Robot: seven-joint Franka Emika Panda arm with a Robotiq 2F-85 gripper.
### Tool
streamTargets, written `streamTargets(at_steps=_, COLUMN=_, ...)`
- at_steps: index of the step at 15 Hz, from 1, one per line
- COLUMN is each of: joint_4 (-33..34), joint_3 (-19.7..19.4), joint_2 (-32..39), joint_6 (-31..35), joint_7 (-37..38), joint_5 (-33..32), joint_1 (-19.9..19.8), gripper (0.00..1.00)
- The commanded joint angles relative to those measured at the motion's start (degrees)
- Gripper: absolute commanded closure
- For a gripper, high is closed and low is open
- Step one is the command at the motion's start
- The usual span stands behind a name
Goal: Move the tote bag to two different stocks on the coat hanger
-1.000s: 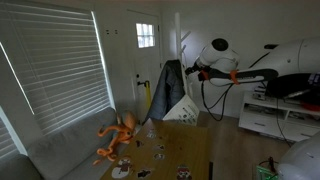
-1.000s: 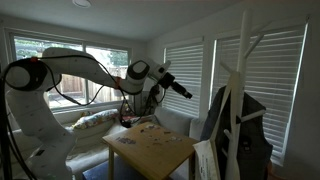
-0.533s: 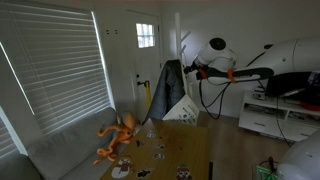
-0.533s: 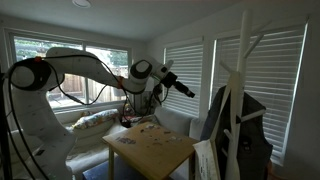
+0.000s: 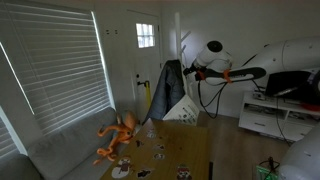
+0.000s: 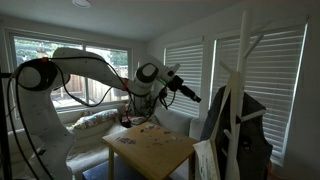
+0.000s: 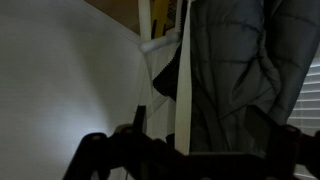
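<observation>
both moves look undone: the coat hanger (image 6: 239,70) carries a dark jacket (image 6: 255,135), and the tote bag (image 5: 178,108) hangs low on it beside that jacket. the gripper (image 6: 194,97) hovers near the hanger, jaws spread, holding nothing.

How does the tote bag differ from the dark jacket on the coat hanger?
The tote bag is pale off-white; the jacket is dark. The tote bag is smaller and flat; the jacket is longer and bulkier. Both hang on the white coat hanger.
</observation>
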Motion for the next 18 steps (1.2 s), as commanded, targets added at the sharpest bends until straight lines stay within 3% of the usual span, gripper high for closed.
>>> streamTargets(at_steps=1, joint_4=5.2, joint_3=-2.7, joint_2=5.0, joint_6=0.4, joint_7=-1.8, joint_5=0.4, joint_1=2.0, gripper=0.00)
streamTargets(at_steps=4, joint_4=9.8, joint_3=-3.9, joint_2=8.9, joint_6=0.3, joint_7=0.6, joint_5=-2.1, joint_1=1.8, gripper=0.00)
streamTargets(at_steps=9, joint_4=16.6, joint_3=-7.0, joint_2=14.4, joint_6=-0.1, joint_7=-0.2, joint_5=0.5, joint_1=3.9, gripper=0.00)
streamTargets(at_steps=11, joint_4=18.8, joint_3=-5.9, joint_2=16.5, joint_6=-0.1, joint_7=0.1, joint_5=0.6, joint_1=2.5, gripper=0.17)
streamTargets(at_steps=12, joint_4=19.8, joint_3=-6.0, joint_2=17.2, joint_6=-0.4, joint_7=0.1, joint_5=0.5, joint_1=2.7, gripper=0.31)
streamTargets(at_steps=15, joint_4=21.9, joint_3=-5.8, joint_2=19.6, joint_6=-0.1, joint_7=-0.6, joint_5=1.9, joint_1=2.8, gripper=0.33)
streamTargets(at_steps=18, joint_4=23.6, joint_3=-5.3, joint_2=21.3, joint_6=0.0, joint_7=0.2, joint_5=1.8, joint_1=3.0, gripper=0.18)
